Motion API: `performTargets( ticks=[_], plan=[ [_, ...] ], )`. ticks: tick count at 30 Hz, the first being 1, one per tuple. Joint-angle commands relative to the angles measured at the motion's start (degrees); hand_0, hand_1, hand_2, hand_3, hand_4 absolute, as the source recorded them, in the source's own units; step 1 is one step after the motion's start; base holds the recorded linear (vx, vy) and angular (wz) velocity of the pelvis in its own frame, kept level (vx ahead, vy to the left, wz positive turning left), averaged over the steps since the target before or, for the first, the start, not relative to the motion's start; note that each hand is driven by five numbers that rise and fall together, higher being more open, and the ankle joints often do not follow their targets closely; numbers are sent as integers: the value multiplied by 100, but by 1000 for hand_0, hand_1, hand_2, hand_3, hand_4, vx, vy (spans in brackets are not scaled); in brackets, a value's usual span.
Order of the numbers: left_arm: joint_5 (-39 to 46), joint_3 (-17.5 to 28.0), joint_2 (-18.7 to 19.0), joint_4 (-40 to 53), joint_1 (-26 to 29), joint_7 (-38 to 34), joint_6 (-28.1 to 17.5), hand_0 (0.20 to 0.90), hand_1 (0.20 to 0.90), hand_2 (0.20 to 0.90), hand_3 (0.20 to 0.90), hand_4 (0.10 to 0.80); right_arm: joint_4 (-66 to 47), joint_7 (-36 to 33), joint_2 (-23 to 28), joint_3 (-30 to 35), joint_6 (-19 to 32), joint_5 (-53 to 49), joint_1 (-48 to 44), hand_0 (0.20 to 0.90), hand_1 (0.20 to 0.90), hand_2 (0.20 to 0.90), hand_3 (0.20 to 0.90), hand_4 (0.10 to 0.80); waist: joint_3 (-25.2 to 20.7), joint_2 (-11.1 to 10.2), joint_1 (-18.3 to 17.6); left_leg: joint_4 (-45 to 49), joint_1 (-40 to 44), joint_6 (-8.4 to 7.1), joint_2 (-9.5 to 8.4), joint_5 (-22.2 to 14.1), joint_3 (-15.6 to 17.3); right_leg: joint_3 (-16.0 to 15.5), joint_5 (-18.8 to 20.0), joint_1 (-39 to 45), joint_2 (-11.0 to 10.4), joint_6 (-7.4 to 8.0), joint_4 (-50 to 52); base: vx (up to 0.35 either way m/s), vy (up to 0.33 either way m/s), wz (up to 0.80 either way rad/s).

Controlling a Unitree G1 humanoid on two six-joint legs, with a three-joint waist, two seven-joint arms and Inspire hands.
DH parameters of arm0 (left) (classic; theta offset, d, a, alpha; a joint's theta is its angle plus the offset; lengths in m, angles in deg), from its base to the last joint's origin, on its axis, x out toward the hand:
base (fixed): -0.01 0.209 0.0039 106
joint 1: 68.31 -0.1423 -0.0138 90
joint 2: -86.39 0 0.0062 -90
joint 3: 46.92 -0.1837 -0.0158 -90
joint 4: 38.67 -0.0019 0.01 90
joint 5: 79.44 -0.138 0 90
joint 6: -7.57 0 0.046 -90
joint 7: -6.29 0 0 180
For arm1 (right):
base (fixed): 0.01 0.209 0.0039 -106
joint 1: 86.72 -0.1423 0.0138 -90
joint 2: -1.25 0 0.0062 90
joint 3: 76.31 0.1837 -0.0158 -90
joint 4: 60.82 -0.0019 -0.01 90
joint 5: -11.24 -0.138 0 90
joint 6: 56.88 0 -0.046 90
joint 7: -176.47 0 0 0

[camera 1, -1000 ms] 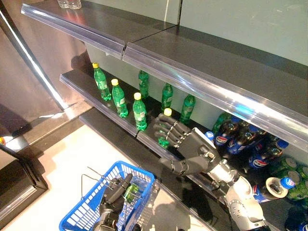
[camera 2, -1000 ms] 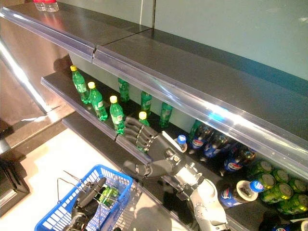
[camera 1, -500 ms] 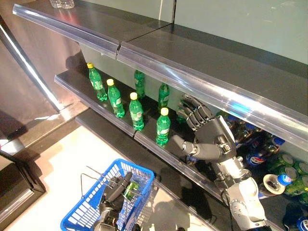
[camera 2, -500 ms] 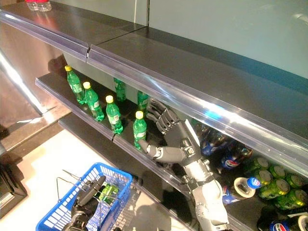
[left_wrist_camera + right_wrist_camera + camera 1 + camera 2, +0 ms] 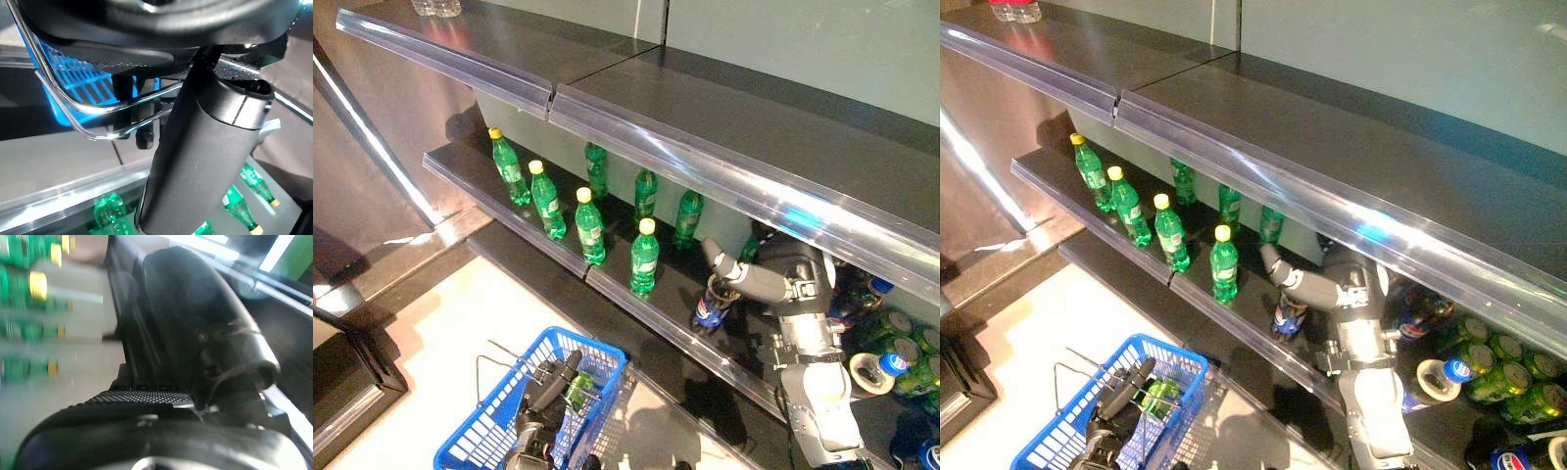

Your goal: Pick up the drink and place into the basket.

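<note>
The right hand (image 5: 773, 279) reaches under the shelf among dark cola bottles, one (image 5: 710, 308) beside its thumb, grip impossible to tell; a blind grab could topple neighbours, while the left hand (image 5: 548, 392) holds the blue wire-handled basket (image 5: 480, 436).

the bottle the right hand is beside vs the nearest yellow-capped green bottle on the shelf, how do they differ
The dark cola bottle has dark contents and a blue label; the green bottle is green with a yellow cap. The cola bottle stands beside the right hand at the shelf's front edge, while the green bottle stands free on the shelf. Both are upright plastic drink bottles.
</note>
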Motion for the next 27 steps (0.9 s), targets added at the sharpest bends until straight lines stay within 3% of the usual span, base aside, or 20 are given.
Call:
performTargets(
  ticks=[1,14,21,27],
  plan=[
    [-466,382,256,1356,817,527,-745,300,300,300,200,100,-863,-426,102,259,594,386,-185,900,900,900,900,800,-548,23,38,281,-13,-260,482,-158,-276,-203,688,-408,-745,407,249,0,0,0],
    [-538,353,268,1404,824,498,-670,300,300,300,200,100,-818,-585,250,119,284,497,-161,900,900,900,900,800,-537,3,59,268,-29,-252,457,-169,-301,-219,704,-428,-768,434,249,2,0,-1],
    [-507,315,270,1393,808,497,-688,300,300,300,200,100,-342,-1289,168,-51,-376,977,-29,900,900,900,900,800,-538,-6,56,240,-28,-249,452,-157,-325,-206,710,-449,-757,440,256,0,0,0],
    [-529,245,241,1377,767,504,-685,300,300,300,200,100,-23,-1165,48,-239,-429,814,42,900,900,900,900,800,-500,-2,99,188,-20,-243,453,-127,-344,-246,748,-428,-764,444,214,0,0,0]
  ],
)
